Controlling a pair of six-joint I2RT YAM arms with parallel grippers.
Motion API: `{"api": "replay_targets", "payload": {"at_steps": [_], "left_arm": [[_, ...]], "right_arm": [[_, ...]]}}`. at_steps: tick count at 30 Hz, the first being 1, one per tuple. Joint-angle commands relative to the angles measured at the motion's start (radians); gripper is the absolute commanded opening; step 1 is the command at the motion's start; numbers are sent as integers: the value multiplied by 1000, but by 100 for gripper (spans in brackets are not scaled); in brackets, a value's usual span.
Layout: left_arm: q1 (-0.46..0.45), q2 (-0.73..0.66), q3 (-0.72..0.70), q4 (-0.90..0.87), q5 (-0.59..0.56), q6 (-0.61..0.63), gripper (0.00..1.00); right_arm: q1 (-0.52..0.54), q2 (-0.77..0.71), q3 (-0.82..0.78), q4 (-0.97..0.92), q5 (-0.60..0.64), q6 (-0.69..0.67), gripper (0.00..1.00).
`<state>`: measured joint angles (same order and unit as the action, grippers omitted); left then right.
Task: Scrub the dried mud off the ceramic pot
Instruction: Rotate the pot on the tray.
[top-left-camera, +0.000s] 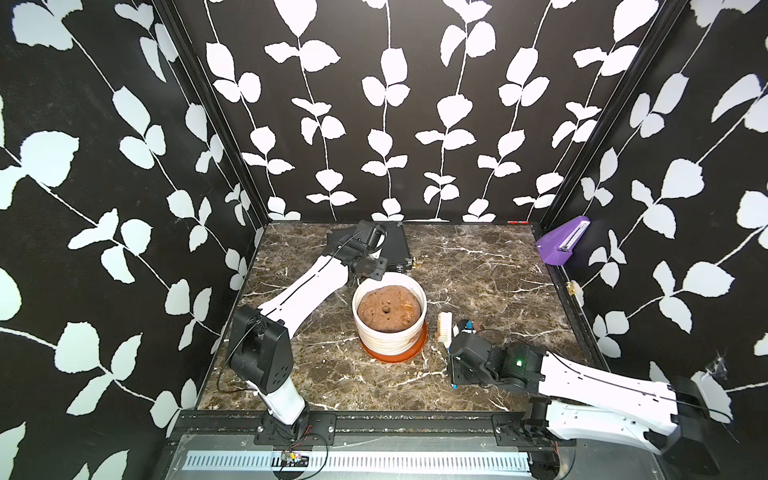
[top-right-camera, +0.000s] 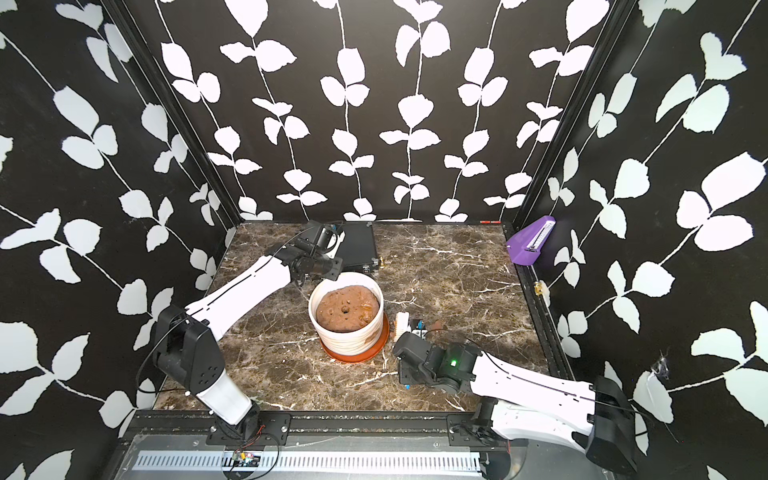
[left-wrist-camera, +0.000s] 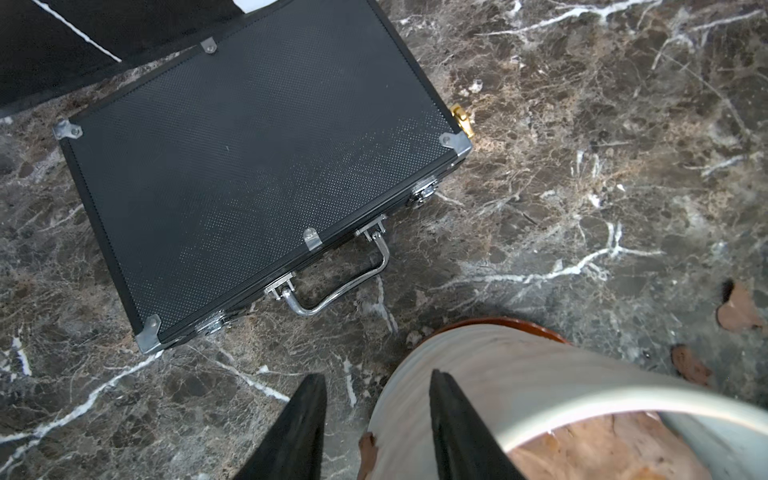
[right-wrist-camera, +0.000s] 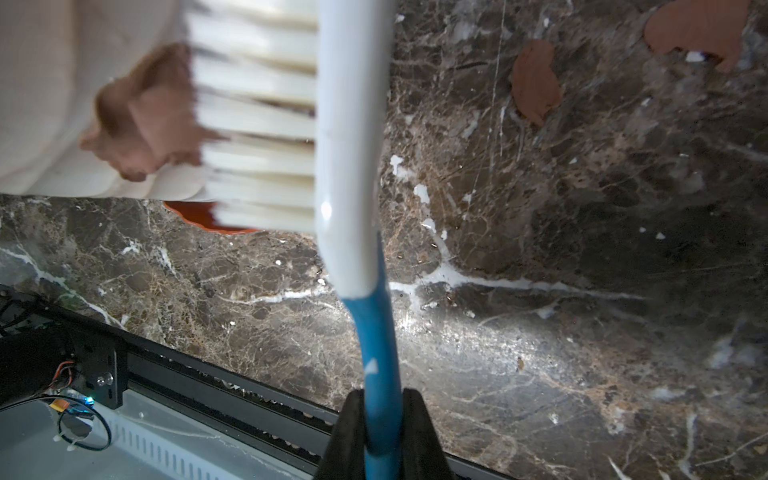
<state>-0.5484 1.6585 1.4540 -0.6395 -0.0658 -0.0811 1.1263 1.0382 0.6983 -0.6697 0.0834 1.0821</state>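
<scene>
The ceramic pot (top-left-camera: 390, 343) stands on its orange-brown saucer (top-left-camera: 397, 356) about the middle of the marble table (top-left-camera: 478, 270), and is filled with a lumpy brown mound (top-left-camera: 390, 309) with a hole at its centre. A blotch of dried mud (right-wrist-camera: 141, 120) is seen on the pot's white ribbed wall on its right side, and a smaller smear (left-wrist-camera: 368, 453) on the far-left side.

Just right of the pot, a brush (right-wrist-camera: 353, 145) with a white head and a blue handle is pinched at the handle by the right gripper (right-wrist-camera: 382, 432). Its white bristles (right-wrist-camera: 257, 124) are turned toward the pot and lie over the blotch in the right wrist view. Whether they press on the wall cannot be told, as that part is blurred.

The left gripper (left-wrist-camera: 376, 374) is held over the far-left rim of the pot with its fingers (left-wrist-camera: 307, 424) spread. One finger is seen outside the pot and the other in front of its outer wall; nothing is clamped.

Beyond the pot, at the far left, a black case (left-wrist-camera: 249, 166) lies flat with its metal handle (left-wrist-camera: 340, 286) toward the pot; in both top views it is partly hidden by the left arm. Loose reddish-brown flakes (right-wrist-camera: 534, 81) are scattered on the table to the right of the pot. A purple object (top-left-camera: 563, 245) is mounted at the far right edge.
</scene>
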Motion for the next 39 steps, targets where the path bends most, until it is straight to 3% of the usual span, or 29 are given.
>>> {"api": "replay_targets", "payload": {"at_steps": [1, 4, 8, 16, 20, 22, 29, 32, 36, 39], "left_arm": [[-8, -15, -13, -98, 21, 42, 38], [-8, -20, -30, -110, 25, 26, 31], [-9, -51, -81, -98, 53, -4, 36], [-8, -96, -145, -97, 47, -37, 31], [-8, -125, -159, -86, 66, -37, 42], [-8, -135, -139, -87, 72, -30, 53], [-9, -129, -51, -142, 177, 57, 60], [-8, -99, -40, -178, 143, 64, 55], [-9, -70, -41, -193, 87, 45, 38], [-8, -74, -54, -193, 68, 39, 30]], "right_arm": [[8, 35, 16, 30, -16, 4, 0], [8, 49, 17, 34, -4, 6, 0], [7, 33, 4, 47, 8, 20, 0], [6, 61, 2, 64, -3, 17, 0], [6, 67, 3, 70, -11, 12, 0], [6, 65, 5, 64, -10, 11, 0], [6, 42, 4, 48, 9, 10, 0], [6, 39, 6, 58, 7, 12, 0], [6, 53, 25, 58, -2, 3, 0], [6, 57, 35, 56, -2, -4, 0]]}}
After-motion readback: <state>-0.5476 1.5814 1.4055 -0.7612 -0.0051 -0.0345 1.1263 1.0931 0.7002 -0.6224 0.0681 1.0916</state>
